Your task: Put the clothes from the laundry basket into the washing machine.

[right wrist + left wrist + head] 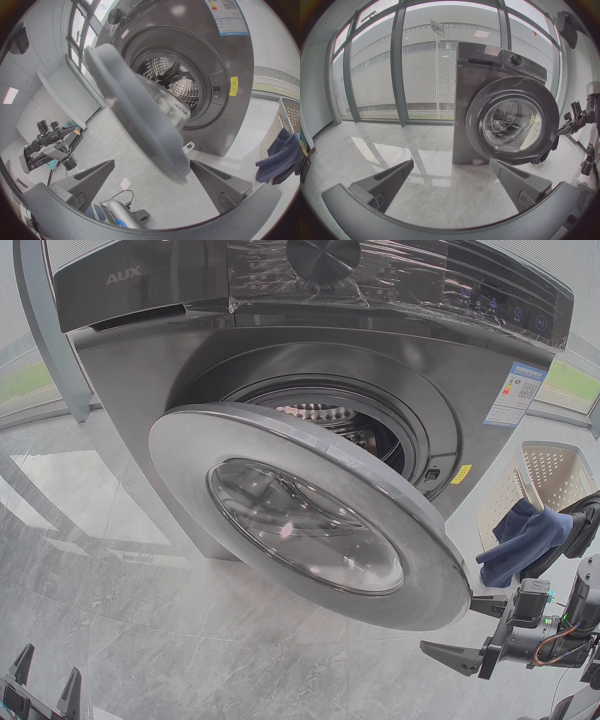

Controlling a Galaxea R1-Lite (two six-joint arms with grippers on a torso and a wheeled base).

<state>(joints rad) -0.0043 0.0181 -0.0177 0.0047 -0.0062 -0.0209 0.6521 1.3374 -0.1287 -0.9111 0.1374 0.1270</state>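
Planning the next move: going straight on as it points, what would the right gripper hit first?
The right gripper would likely meet the washing machine door first: its rim lies straight ahead, between the open jaws. Gap unclear.

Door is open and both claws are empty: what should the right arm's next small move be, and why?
Probably swing the right claw toward the blue cloth and close on it. The door stands open, the drum looks empty, and the cloth hangs over the basket rim, nearest this open claw.
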